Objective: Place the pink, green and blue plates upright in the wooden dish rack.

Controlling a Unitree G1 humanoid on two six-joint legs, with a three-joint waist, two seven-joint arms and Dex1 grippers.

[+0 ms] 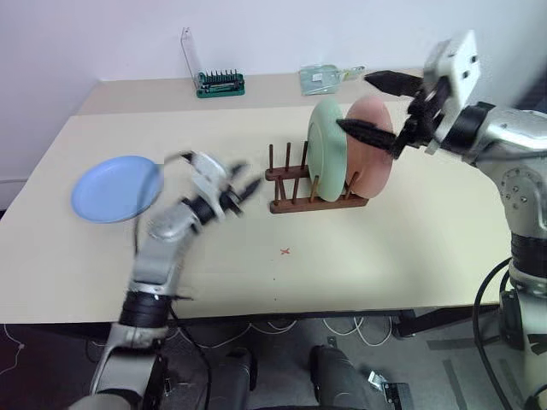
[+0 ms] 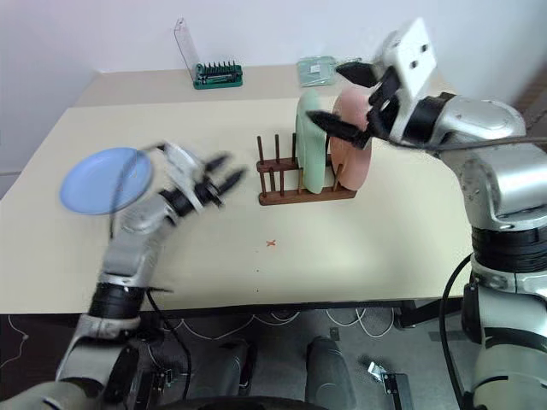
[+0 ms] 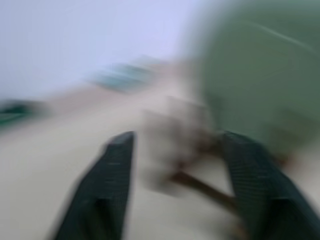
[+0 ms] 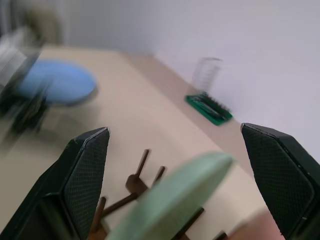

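My left gripper [image 1: 238,195], fingers spread, centre-left; blue plate [image 1: 116,189] flat at left. Green plate [image 1: 327,149] and pink plate [image 1: 371,145] upright in wooden rack [image 1: 312,186], centre; my right gripper [image 1: 378,104] spread wide above.

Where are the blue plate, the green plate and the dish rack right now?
blue plate [image 1: 115,189]: left eye view, centre of its face.
green plate [image 1: 327,149]: left eye view, middle of its upright face.
dish rack [image 1: 287,182]: left eye view, bare pegs of its free end.
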